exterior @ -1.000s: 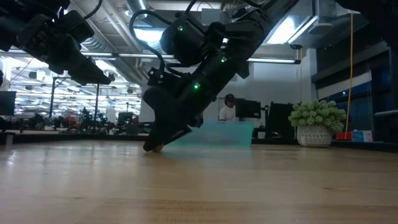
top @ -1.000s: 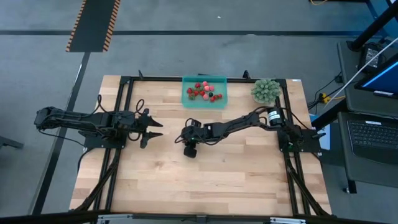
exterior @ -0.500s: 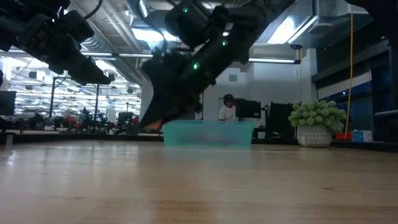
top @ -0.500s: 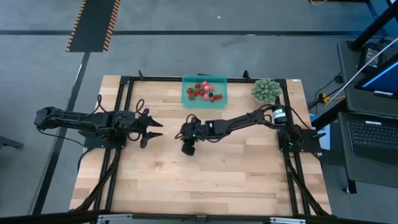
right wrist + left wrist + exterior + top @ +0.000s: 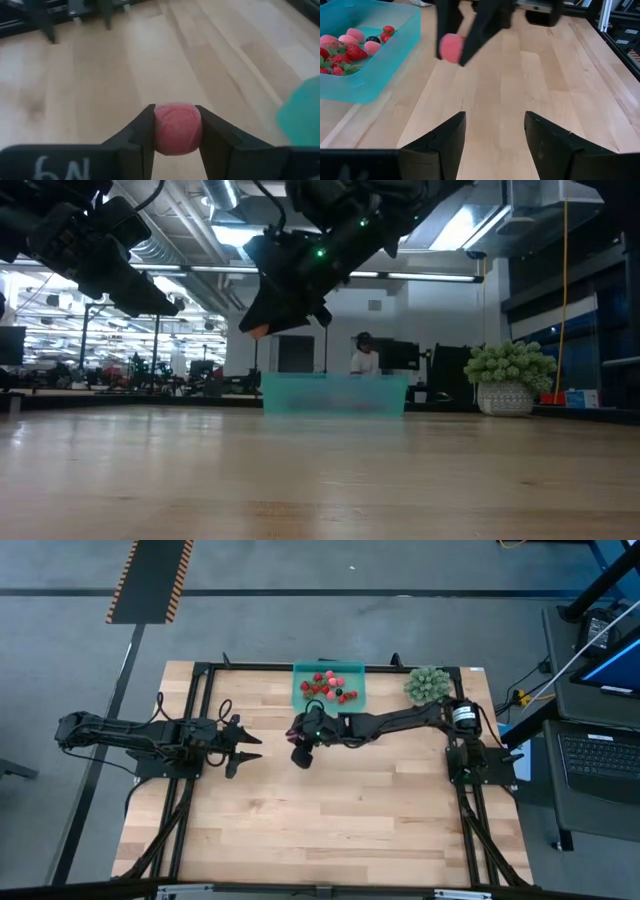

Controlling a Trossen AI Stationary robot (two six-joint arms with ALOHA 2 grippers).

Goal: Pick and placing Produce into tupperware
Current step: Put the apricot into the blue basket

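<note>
Pincer (image 5: 177, 129) of the right arm clamps a pink berry (image 5: 177, 129) above the worktop (image 5: 330, 810), at seven o'clock of the teal tupperware (image 5: 329, 705); left pincer (image 5: 494, 131) waits, spread wide.

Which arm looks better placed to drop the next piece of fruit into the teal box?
Right. The right gripper is shut on a pink berry beside the tupperware; the left gripper waits open, farther off.

Bare wood table (image 5: 330, 820) across front and middle, open for passage, tupperware (image 5: 330, 688) at far edge w/ open top, right gripper (image 5: 300, 755) w/ pink berry (image 5: 177, 129) raised just beside its near-left corner, spiky green plant (image 5: 427, 685) at far right corner, left gripper (image 5: 248, 747) parked left of centre, well apart.
</note>
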